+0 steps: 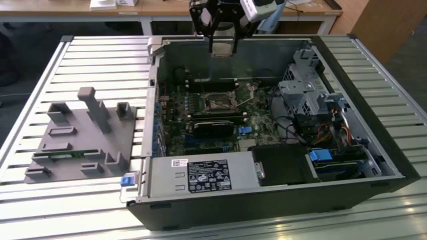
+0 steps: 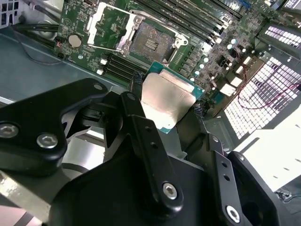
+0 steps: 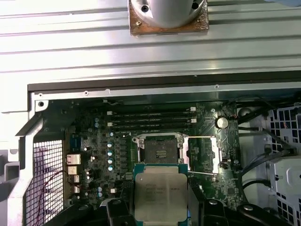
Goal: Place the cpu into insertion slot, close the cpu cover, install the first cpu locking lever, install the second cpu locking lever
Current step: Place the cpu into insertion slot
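Above the open case (image 1: 267, 210), gripper (image 2: 168, 94) holds cpu (image 2: 167, 107) clamped by its edges, clear of the bare insertion slot (image 2: 148, 44); cpu cover (image 3: 215, 155) lies flipped open beside it.

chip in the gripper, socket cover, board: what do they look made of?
The chip, held in the gripper: dull silvery-grey top with a soft sheen, likely metal; the green rim suggests a circuit-board base. The cover, swung open beside the socket: thin bright frame that glints, probably sheet steel. The board: green glossy laminate, by its look.
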`<state>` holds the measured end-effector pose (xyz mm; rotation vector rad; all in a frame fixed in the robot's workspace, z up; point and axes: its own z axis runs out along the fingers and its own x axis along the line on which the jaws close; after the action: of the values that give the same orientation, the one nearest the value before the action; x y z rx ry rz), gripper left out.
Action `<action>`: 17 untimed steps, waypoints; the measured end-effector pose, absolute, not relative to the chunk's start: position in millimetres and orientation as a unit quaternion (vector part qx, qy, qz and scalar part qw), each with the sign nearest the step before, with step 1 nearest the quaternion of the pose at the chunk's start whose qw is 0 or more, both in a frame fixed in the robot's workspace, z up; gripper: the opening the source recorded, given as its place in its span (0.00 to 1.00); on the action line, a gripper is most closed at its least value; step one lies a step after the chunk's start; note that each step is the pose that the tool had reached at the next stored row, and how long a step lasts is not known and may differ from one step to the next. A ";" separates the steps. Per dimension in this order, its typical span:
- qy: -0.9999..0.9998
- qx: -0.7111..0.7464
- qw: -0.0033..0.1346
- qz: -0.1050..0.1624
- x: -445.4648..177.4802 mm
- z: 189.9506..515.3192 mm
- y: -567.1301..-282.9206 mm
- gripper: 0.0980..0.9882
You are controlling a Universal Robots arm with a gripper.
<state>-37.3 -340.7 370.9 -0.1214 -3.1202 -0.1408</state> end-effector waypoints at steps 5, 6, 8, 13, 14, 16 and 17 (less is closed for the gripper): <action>-0.998 -0.052 0.007 -0.045 -37.3 370.8 -340.7 0.50; -0.998 -0.054 0.007 -0.045 -37.3 370.8 -340.7 0.50; -0.997 -0.058 0.007 -0.045 -37.3 370.8 -340.7 0.50; -0.997 -0.070 0.007 -0.045 -37.3 370.7 -340.7 0.50; -0.996 -0.072 0.006 -0.045 -37.3 370.7 -340.7 0.50; -0.996 -0.076 0.006 -0.045 -37.3 370.7 -340.7 0.50; -0.996 -0.079 0.006 -0.045 -37.3 370.7 -340.7 0.50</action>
<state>-37.3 -340.7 370.7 -0.2462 -3.1164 -0.1419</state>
